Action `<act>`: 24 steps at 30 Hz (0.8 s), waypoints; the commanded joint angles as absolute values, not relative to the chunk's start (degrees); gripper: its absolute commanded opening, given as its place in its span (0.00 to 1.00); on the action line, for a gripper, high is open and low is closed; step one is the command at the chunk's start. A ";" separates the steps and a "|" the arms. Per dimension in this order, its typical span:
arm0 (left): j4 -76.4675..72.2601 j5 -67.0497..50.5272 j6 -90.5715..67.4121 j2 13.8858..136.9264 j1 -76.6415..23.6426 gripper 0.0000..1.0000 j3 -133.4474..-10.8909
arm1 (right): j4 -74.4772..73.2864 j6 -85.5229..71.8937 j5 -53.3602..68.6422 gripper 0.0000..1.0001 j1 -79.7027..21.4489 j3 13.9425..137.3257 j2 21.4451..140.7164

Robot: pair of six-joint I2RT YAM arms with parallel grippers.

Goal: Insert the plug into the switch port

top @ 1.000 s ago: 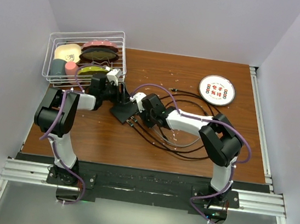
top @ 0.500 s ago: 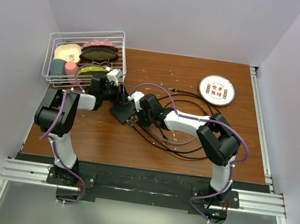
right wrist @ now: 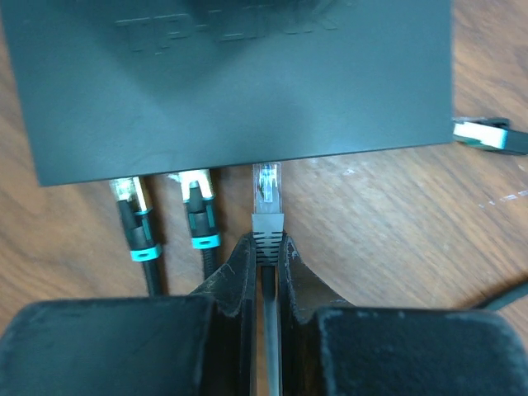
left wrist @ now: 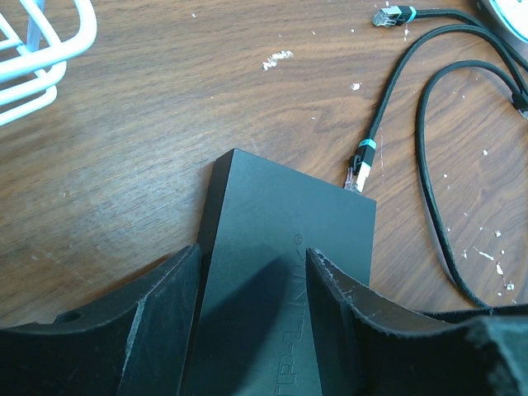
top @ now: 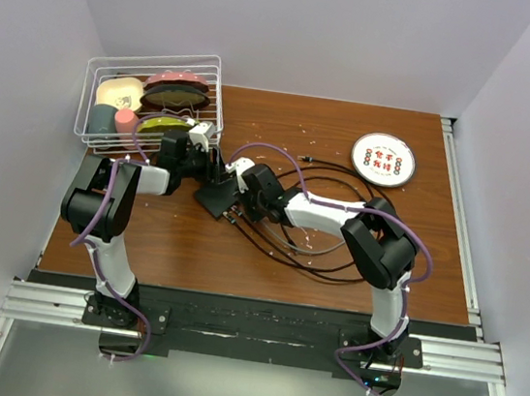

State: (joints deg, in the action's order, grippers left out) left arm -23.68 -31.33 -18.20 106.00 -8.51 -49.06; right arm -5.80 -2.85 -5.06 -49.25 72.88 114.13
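Observation:
The flat matte-black box [top: 214, 197] lies left of the table's middle. In the left wrist view my left gripper [left wrist: 253, 260] is open, and its fingers stand spread over the top of the box [left wrist: 280, 214]. My right gripper [right wrist: 266, 243] is shut on the ribbed boot of a clear-tipped plug [right wrist: 266, 194]. The plug's tip meets the long edge of the box [right wrist: 231, 82], just right of two plugs with teal bands [right wrist: 198, 206] that sit in ports there. In the top view the right gripper [top: 242, 195] is at the box's right side.
A white wire basket [top: 91, 107] with dishes stands at the back left. A round white disc with red marks [top: 383, 159] lies at the back right. Black cable loops [top: 326, 255] spread across the middle. Loose plugs lie by the box [left wrist: 360, 169] [right wrist: 483, 134].
My right gripper has moved a little to the left with the plug, closer to the box's edge. The left arm and the box have not moved.

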 commanded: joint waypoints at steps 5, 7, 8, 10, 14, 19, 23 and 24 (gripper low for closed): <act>-16.87 -30.76 -21.80 108.46 -6.86 0.57 -47.55 | -6.24 -4.83 -8.88 0.00 -49.57 75.85 114.43; -16.87 -30.85 -21.71 108.63 -6.86 0.57 -47.64 | -6.33 -4.75 -8.09 0.00 -49.57 75.94 114.87; -16.87 -30.94 -21.71 108.72 -6.86 0.57 -47.64 | -6.33 -4.75 -7.56 0.00 -49.57 76.29 115.05; -16.70 -31.02 -21.71 108.63 -6.86 0.57 -47.72 | -6.85 -4.57 -7.38 0.00 -49.83 76.73 115.49; -16.61 -32.07 -21.71 108.90 -6.86 0.56 -47.90 | -7.03 -4.48 -7.73 0.00 -50.10 77.08 115.75; -16.08 -33.66 -21.62 109.51 -6.86 0.54 -48.16 | -6.95 -4.74 -8.88 0.00 -50.10 77.78 116.37; -16.00 -33.92 -21.62 109.25 -6.86 0.54 -47.99 | -6.42 -5.10 -9.32 0.00 -50.10 78.31 116.89; -16.00 -34.01 -21.71 109.25 -6.77 0.54 -47.90 | -6.07 -5.10 -9.14 0.00 -50.18 78.22 116.72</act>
State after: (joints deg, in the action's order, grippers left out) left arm -24.18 -32.49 -16.91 106.67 -8.25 -49.17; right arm -9.21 -4.14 -8.01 -49.84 75.66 115.44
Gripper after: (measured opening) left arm 0.548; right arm 0.070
